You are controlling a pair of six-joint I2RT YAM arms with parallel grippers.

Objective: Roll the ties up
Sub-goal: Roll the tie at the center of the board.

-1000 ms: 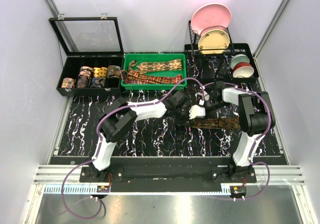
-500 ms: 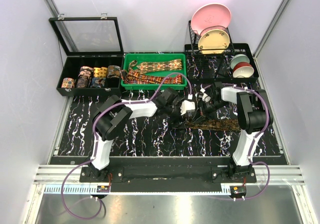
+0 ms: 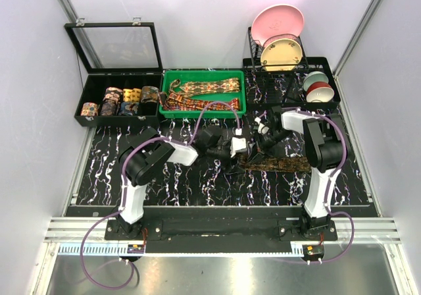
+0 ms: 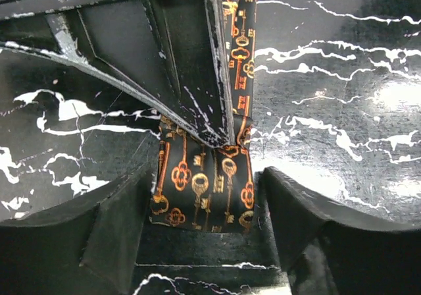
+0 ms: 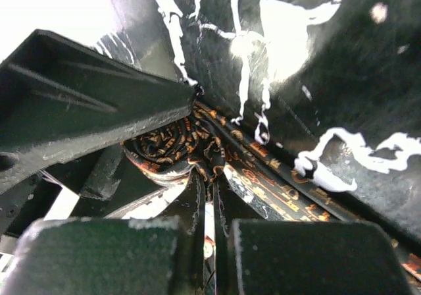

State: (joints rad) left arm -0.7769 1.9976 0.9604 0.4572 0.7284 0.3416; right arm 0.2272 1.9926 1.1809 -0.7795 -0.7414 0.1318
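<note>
One dark tie (image 3: 284, 163) with orange and gold keys lies flat on the marble table, right of centre. My left gripper (image 3: 241, 145) is at its left end. In the left wrist view the tie (image 4: 205, 189) runs down from the top and its end lies between the open jaws of the left gripper (image 4: 207, 176). My right gripper (image 3: 262, 139) is shut, pinching a curled fold of the tie (image 5: 164, 149) at the tips of the right gripper (image 5: 212, 176). One of its fingers (image 4: 171, 64) lies across the tie just ahead of my left jaws.
A green tray (image 3: 168, 78) at the back holds several loose ties. An open black case (image 3: 89, 84) at back left holds several rolled ties. A dish rack (image 3: 253, 64) with plates and bowls stands at back right. Purple cables arc over both arms.
Both grippers have moved left along the table, the left one pulling back towards its arm. The tie's left end has moved left with them.
</note>
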